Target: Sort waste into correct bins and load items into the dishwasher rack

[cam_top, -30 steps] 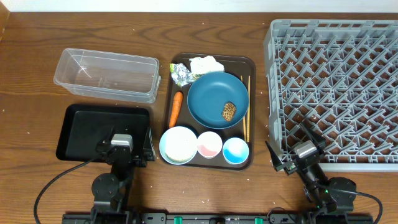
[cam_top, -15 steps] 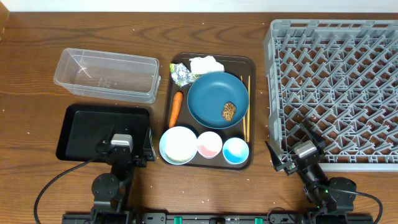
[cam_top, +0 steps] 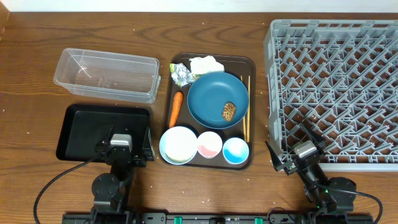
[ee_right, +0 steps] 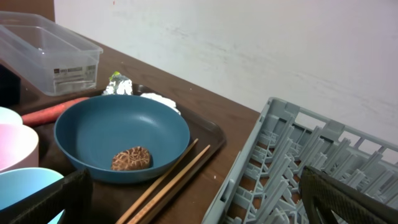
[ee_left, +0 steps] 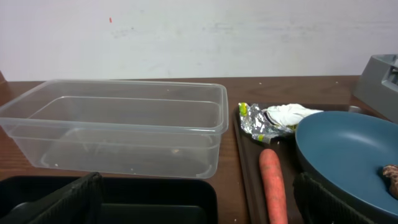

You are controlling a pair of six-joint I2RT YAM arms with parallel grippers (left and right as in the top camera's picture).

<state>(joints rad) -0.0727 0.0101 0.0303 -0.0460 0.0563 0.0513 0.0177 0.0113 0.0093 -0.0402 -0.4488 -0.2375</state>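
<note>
2 bins sit on the left of the table [cam_top: 37, 37]: clear tub [cam_top: 106, 76] at the back, black tray [cam_top: 81, 124] in front of it, near but apart. L gripper [cam_top: 122, 144] hangs over the near-right part of the black tray, jaws spread wide and empty; in its wrist view 1 of the fingers [ee_left: 68, 202] shows at each bottom corner. R gripper [cam_top: 295, 147] hangs over the near-left corner of the rack [cam_top: 336, 74], also spread wide, fingers [ee_right: 43, 199] at the bottom corners of its view, gripping nothing. Brown serving tray [cam_top: 212, 58] lies btwn bins and rack and carries the rest. At its back-left, the foil wrapper [cam_top: 180, 75] touches the tissue [cam_top: 206, 64] on its right; the tissue meets the far rim of the blue bowl [cam_top: 208, 96]. 1 brown food scrap [cam_top: 229, 112] lies inside that bowl, toward its near-right. Carrot [cam_top: 176, 108] lies lengthwise along the tray's left side, just beside the bowl, btwn foil and white bowl [cam_top: 178, 144]. Chopsticks [cam_top: 247, 109], 2 side by side, run along the tray's right edge just right of the blue bowl. Front row, L to R: white bowl, pink cup [cam_top: 209, 144], blue cup [cam_top: 236, 150], close together; can't tell if they touch.
</note>
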